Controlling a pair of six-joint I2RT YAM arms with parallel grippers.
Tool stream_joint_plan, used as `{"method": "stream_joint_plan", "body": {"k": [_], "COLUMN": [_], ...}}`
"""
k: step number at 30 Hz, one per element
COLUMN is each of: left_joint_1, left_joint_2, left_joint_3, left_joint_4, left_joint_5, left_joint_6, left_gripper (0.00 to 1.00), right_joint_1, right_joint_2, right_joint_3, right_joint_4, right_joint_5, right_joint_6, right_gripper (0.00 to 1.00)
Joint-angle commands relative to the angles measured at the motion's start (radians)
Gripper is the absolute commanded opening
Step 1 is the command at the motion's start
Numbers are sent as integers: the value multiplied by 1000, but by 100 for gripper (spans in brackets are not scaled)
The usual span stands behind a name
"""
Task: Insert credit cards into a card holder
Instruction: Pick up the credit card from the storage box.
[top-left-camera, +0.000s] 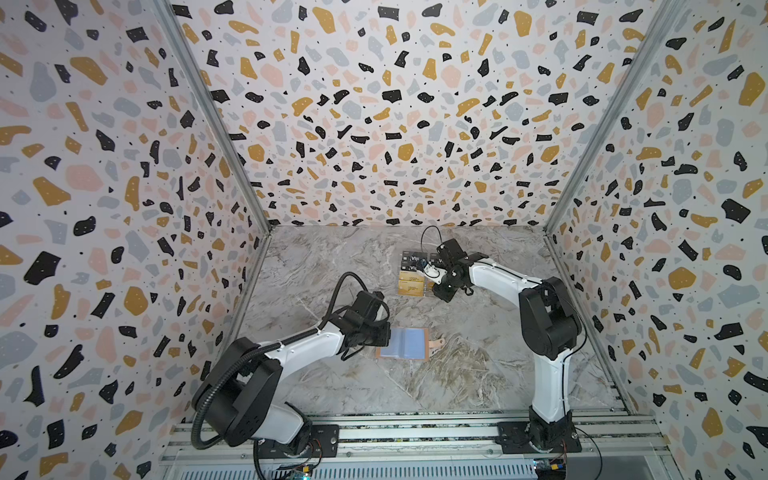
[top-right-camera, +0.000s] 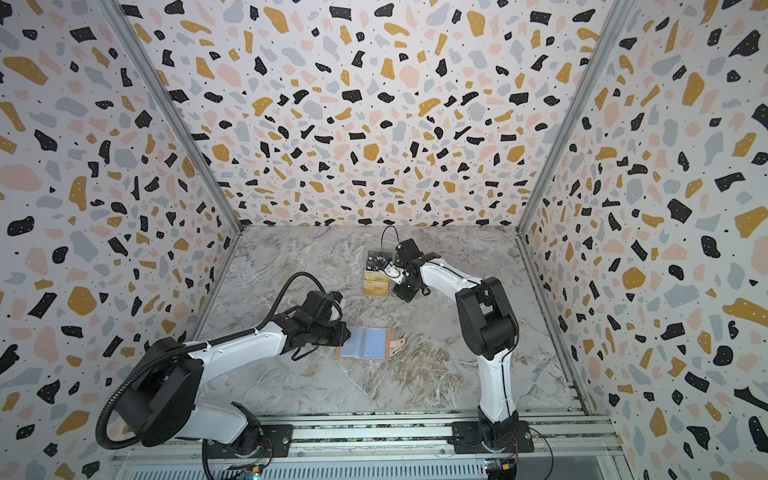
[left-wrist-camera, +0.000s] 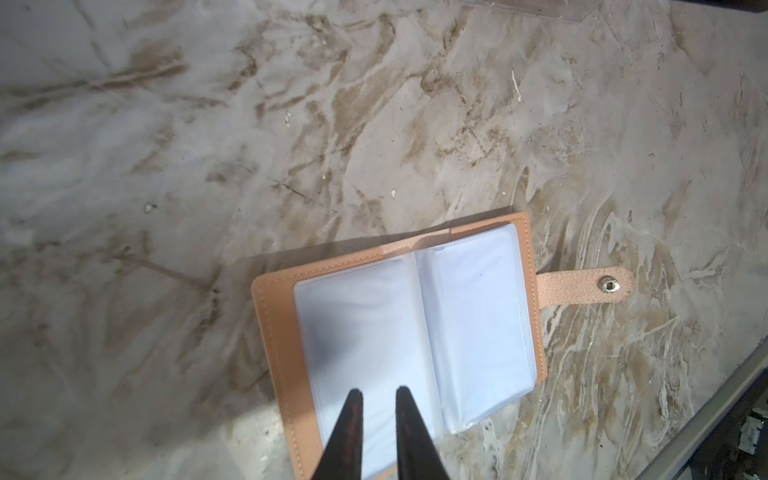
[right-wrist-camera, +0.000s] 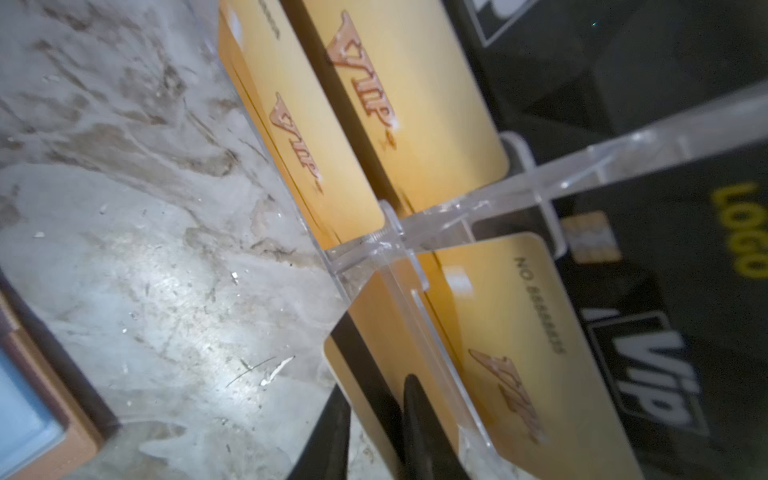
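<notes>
Credit cards: gold, upright in clear stand, rear-centre of table. R gripper at front tier, fingers either side of one card, gap narrow; can't tell if clamped. Card holder lies open mid-table, well apart from stand; visible sleeves empty. L gripper fingers slightly apart, nothing btwn, tips over one sleeve page. Risks: shallow grip, so card slips or twists; stand drags along w/ card; holder slides if not pinned.
</notes>
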Motion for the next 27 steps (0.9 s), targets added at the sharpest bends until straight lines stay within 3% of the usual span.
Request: {"method": "stream_joint_plan", "body": {"k": [1, 8, 27], "left_joint_1": [-4, -4, -4], "left_joint_2": [-9, -10, -9], "left_joint_3": [-1, 6, 12], "left_joint_4": [21, 23, 43], "left_joint_5": [17, 27, 41], "left_joint_6": [-6, -11, -34], "left_gripper": [19, 19, 20], "right_joint_1": [0, -1, 7], "right_joint_2": [-30, -38, -63], "right_joint_3": [1, -8, -8], "right_joint_4": [-10, 8, 23], "right_joint_5": [-10, -2, 13], "right_joint_6": [-16, -40, -75], "right_gripper": [23, 13, 5]}}
